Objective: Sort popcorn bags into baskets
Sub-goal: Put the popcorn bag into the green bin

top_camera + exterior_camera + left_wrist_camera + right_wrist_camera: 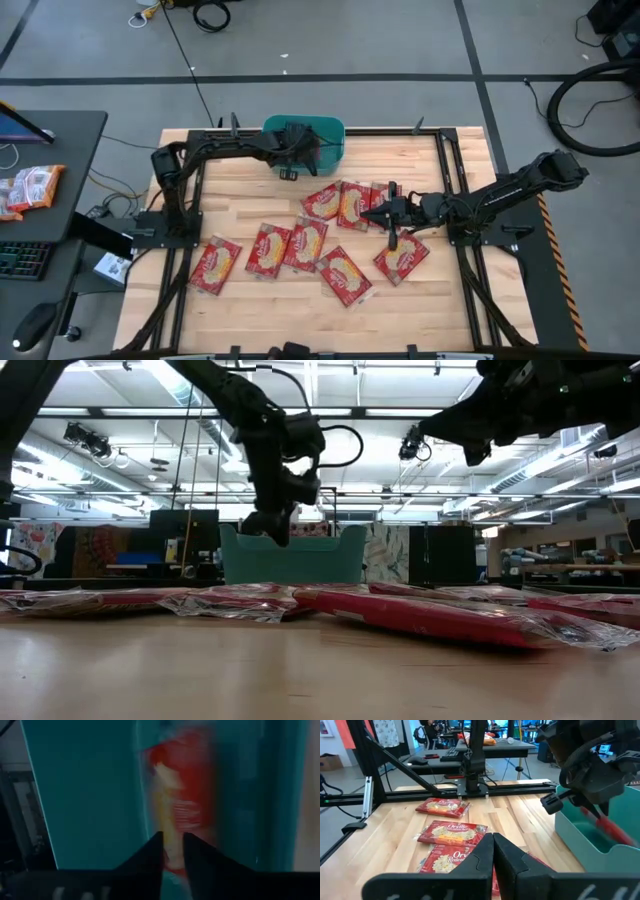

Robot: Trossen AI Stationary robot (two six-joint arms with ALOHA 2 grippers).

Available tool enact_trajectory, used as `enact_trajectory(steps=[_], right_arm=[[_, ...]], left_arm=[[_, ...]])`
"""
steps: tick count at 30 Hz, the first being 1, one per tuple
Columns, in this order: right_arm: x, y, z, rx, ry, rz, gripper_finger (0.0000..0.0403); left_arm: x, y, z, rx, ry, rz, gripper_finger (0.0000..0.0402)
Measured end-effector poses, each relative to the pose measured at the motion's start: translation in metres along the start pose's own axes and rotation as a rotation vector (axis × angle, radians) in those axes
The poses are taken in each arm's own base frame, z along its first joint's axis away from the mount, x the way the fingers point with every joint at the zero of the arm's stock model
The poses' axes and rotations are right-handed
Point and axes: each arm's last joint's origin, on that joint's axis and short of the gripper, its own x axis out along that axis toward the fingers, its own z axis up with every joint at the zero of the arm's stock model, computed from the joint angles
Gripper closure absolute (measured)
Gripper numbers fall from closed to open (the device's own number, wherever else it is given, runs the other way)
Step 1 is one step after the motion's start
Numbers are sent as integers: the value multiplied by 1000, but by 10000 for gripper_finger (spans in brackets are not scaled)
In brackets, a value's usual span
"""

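The teal basket (335, 128) stands at the table's far edge. My left gripper (296, 150) hangs over it, its fingertips (172, 842) a little apart. Below them a red popcorn bag (182, 805) shows blurred inside the basket, also seen slanting in the basket (615, 831) in the right wrist view. Several more popcorn bags (340, 205) lie flat across the middle of the table. My right gripper (372, 215) is shut and empty, held level above those bags at the centre right.
More bags lie near the front left (215, 265) and front centre (345, 275). A paler orange packet (30, 188) lies on the side desk to the left. Black frame rails (455, 200) run along both sides of the table.
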Motion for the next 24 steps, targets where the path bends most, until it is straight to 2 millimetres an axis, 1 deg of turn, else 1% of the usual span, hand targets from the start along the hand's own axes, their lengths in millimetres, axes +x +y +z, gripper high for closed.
enact_trajectory(steps=[3, 6, 9, 13, 17, 20, 24], right_arm=[[0, 1, 0, -1, 0, 7, 389], [0, 2, 0, -1, 0, 7, 389], [0, 1, 0, -2, 2, 5, 389], [0, 1, 0, -2, 2, 3, 389], [0, 1, 0, -3, 3, 3, 389], [0, 1, 0, -4, 4, 2, 389], [0, 1, -1, -7, 6, 2, 389]], left_arm=[[-5, -2, 1, -1, -7, -3, 277], [-17, -2, 2, -15, -25, -10, 252], [-34, -5, 3, -51, -78, -57, 244], [-67, -11, 9, -117, -214, -163, 248], [-89, -29, 13, -178, -234, -256, 255], [-99, -47, 16, -217, -207, -373, 258], [-108, -77, 18, -290, -143, -557, 258]])
